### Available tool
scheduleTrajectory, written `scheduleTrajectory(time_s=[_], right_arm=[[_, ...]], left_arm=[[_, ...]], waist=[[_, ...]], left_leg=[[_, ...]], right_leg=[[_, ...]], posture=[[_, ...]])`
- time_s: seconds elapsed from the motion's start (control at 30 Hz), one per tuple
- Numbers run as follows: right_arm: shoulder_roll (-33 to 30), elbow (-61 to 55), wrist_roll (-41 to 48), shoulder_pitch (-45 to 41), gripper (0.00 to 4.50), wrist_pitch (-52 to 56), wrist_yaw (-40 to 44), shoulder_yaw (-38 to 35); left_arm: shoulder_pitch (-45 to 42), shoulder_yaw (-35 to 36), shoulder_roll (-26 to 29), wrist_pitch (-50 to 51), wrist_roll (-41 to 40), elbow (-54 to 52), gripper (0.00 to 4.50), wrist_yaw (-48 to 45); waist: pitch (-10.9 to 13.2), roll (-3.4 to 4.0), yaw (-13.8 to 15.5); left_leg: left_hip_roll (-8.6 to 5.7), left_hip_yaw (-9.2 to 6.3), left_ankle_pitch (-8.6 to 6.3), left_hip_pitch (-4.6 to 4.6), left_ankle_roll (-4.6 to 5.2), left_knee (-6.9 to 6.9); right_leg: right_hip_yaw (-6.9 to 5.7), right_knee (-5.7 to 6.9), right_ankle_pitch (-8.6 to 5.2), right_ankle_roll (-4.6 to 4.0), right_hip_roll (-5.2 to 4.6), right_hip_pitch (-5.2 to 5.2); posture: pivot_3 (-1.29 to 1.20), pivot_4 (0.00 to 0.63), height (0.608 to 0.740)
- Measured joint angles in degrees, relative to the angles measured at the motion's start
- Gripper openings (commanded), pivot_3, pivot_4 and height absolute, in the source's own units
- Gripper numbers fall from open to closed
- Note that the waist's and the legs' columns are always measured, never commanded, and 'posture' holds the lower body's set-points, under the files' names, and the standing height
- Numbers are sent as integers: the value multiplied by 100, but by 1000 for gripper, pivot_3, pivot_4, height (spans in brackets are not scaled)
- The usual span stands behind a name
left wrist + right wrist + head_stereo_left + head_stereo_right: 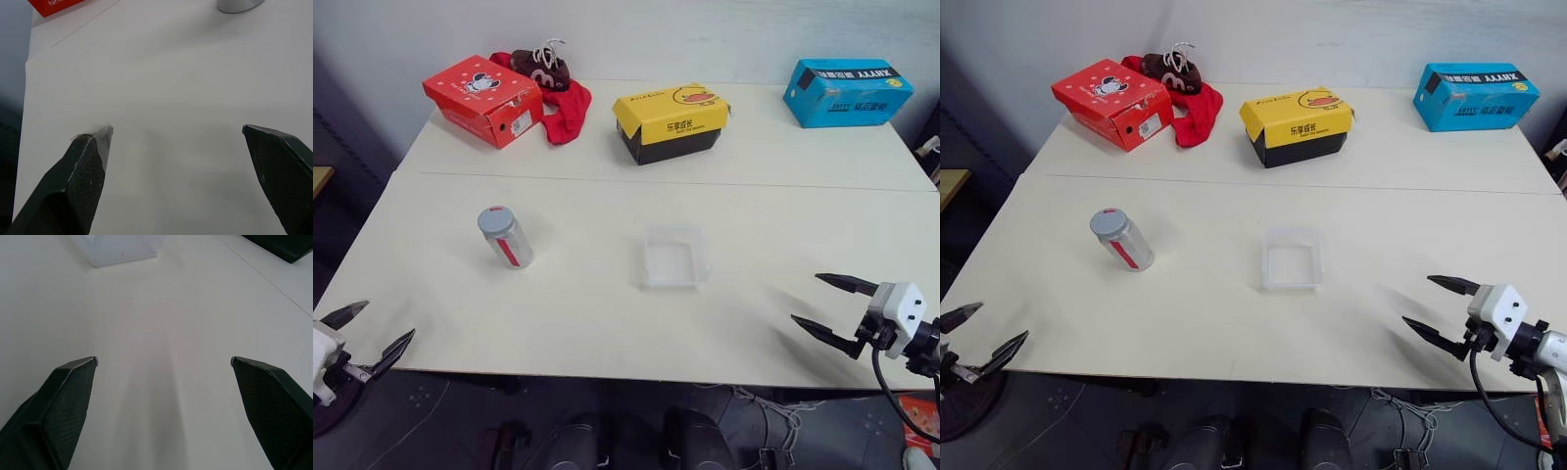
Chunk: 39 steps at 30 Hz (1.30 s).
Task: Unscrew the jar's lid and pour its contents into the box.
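Our left gripper (364,328) and right gripper (828,303) both spread, empty, at white tabletop (607,323) edge, lidded white-grey red-striped jar (505,237) left of clear square plastic box (674,255)

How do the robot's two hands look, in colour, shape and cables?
Each hand carries two black fingers that taper to a pointed tip, with a fine woven texture on the inner faces. The right hand sits on a white blocky housing with small dark dots, and a black cable loops down from its wrist. The left hand has a similar white housing. One left finger has a scrap of clear tape at its tip.
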Motion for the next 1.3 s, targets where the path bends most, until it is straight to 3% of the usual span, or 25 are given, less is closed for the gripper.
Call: scheduleTrajectory(time_s=[0.23,0.43,0.67,0.83,1.0,1.13,1.3], right_arm=[[41,-181,177,113,4500,224,110,1],[900,-1290,997,46,4500,395,-132,-2],[1723,-2103,1289,-293,4500,-172,156,468],[1817,-2004,1267,-340,4500,-579,391,521],[1748,-1439,1272,-294,4500,-821,689,415],[1696,-1128,1280,-266,4500,-999,838,284],[1704,-1081,1291,-210,4500,-1076,866,254]], left_arm=[[89,24,-1,583,-390,-214,4485,-134],[316,539,-206,1214,-919,-382,4485,32],[678,942,-939,1514,-955,-571,4485,773],[883,927,-1359,1843,-1089,-1272,4485,1052],[877,525,-1756,2120,-1290,-2782,4485,1394],[698,-48,-2331,2428,-1226,-3901,4485,2245],[248,-1244,-2941,2905,-379,-4743,4485,3482]], waist=[[0,0,2],[2,4,-33],[-2,-7,22],[-10,-28,65],[-12,-32,113],[-12,-28,125],[-12,-28,149]], left_leg=[[3,1,-2,0,-1,-1],[18,10,-7,2,-11,-1],[15,13,-13,2,-3,-1],[14,13,-15,3,-1,0],[14,15,-15,4,-2,2],[14,16,-14,10,-1,2],[15,23,-11,22,-3,3]], right_leg=[[3,0,0,-1,0,-3],[12,1,-3,-7,18,-8],[14,1,-3,-6,15,-7],[16,-1,-2,-7,14,-5],[20,-2,-2,-8,14,-3],[20,-4,-2,-8,17,6],[19,1,-2,-7,29,16]], posture=[[0,150,740],[0,150,740],[0,150,740],[0,150,740],[0,150,740],[0,150,740],[0,150,740]])
